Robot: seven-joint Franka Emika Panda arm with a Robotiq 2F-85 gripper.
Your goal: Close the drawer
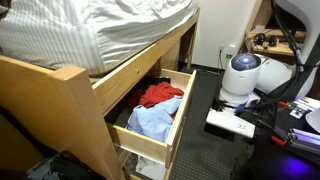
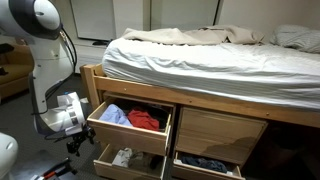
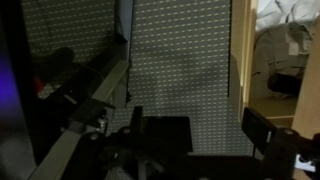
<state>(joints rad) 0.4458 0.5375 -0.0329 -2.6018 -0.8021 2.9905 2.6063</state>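
Note:
The drawer (image 1: 178, 118) is a deep pale pine drawer pulled well out from under the bed, with red and light-blue clothes inside. It also shows in an exterior view (image 2: 126, 138) with its flat front panel facing out. My gripper (image 2: 68, 116) hangs low beside the drawer's front, apart from it. In an exterior view the gripper (image 1: 232, 122) sits past the drawer's side wall, above the dark carpet. In the wrist view the gripper (image 3: 200, 130) is open and empty, its two dark fingers wide apart over the carpet.
A lower pale wooden drawer with white cloth (image 2: 124, 158) stands open under the first one and shows in the wrist view (image 3: 285, 50). Another low drawer with dark clothes (image 2: 205, 163) is open. The bed frame post (image 1: 75, 110) and robot base (image 1: 243, 75) stand close.

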